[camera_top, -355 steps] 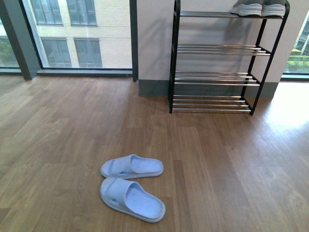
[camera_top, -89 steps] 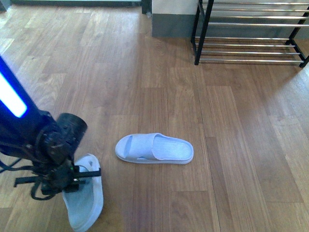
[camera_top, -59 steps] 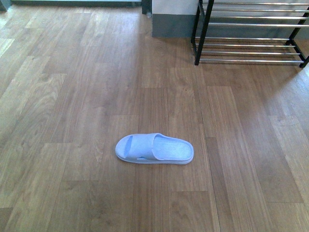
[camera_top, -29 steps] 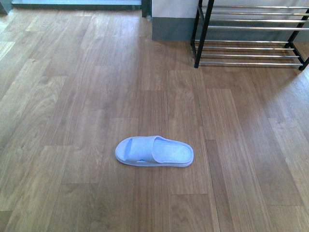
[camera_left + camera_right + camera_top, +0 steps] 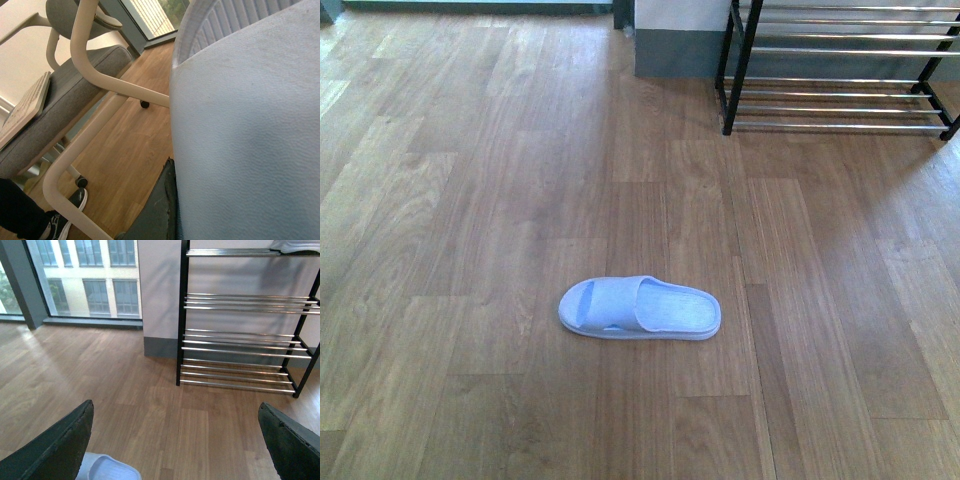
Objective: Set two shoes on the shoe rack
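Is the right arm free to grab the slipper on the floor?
Probably yes: the right gripper is open and empty, and the slipper lies alone on bare floor. The left gripper holds the other slipper.

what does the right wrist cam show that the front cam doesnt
Only the right wrist view shows the right gripper with its jaws wide apart, the windows and the upper tiers of the shoe rack. Only the front view shows the light blue slipper whole, lying flat. Both show the rack's lower bars, the wood floor and a slipper, cut off in the wrist view.
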